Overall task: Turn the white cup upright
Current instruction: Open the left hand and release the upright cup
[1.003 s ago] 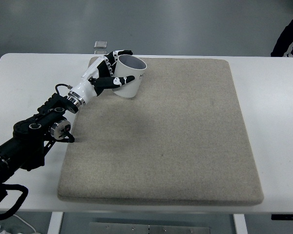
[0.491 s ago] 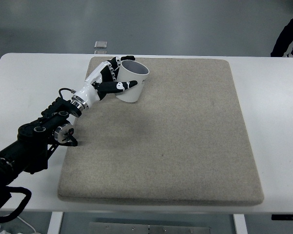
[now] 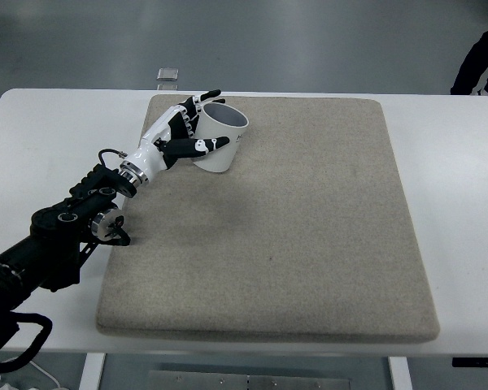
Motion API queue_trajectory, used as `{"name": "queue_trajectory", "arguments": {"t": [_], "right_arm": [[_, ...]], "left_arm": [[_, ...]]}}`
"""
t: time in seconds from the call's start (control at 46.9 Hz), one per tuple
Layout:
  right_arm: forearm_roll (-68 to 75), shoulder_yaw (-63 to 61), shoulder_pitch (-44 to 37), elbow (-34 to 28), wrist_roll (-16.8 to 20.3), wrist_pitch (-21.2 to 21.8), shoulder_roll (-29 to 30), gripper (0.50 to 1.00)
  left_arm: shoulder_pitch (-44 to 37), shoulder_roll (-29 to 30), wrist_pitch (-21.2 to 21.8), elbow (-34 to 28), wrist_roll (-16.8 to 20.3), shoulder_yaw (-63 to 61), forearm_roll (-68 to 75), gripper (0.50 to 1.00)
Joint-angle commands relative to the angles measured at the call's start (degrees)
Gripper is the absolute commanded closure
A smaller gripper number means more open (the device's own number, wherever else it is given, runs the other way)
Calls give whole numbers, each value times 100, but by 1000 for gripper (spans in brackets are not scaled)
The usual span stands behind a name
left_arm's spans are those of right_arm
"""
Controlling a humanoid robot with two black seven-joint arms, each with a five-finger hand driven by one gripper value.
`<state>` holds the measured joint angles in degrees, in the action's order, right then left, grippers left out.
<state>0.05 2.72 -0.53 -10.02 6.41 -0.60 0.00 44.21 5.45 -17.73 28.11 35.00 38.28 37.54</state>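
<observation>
The white cup is still tilted, mouth angled up, at the far left corner of the beige mat. My left hand is against the cup's left side. Its thumb lies along the cup's front wall, and its other fingers stretch out loosely past the rim at the back, no longer curled tight on it. The left arm comes in from the lower left. My right arm is not in view.
The mat covers most of the white table. A small grey object lies just beyond the table's far edge. A person's dark clothing shows at the top right corner.
The cup has come down a little but is still tilted. The hand's fingers have loosened and spread, and the forearm has shifted slightly.
</observation>
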Motion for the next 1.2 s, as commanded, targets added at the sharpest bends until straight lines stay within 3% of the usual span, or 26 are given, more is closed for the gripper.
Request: {"name": "queue_trajectory", "arguments": {"t": [0.0,0.619,0.832,1.174], "right_arm": [[-5,0,0,0,0,-1,0,570],[-5,0,0,0,0,-1,0,570],[3,-8,0,0,0,-1,0,570],[3,0,0,0,0,-1,0,570]], "left_arm": [[0,0,-2,1,0,4,-1,506],[18,18,-19,89,0,65,-62,506],[9,211,-19,502,0,118,-80,506],[378,440,-46,572,0,118,-449,506]]}}
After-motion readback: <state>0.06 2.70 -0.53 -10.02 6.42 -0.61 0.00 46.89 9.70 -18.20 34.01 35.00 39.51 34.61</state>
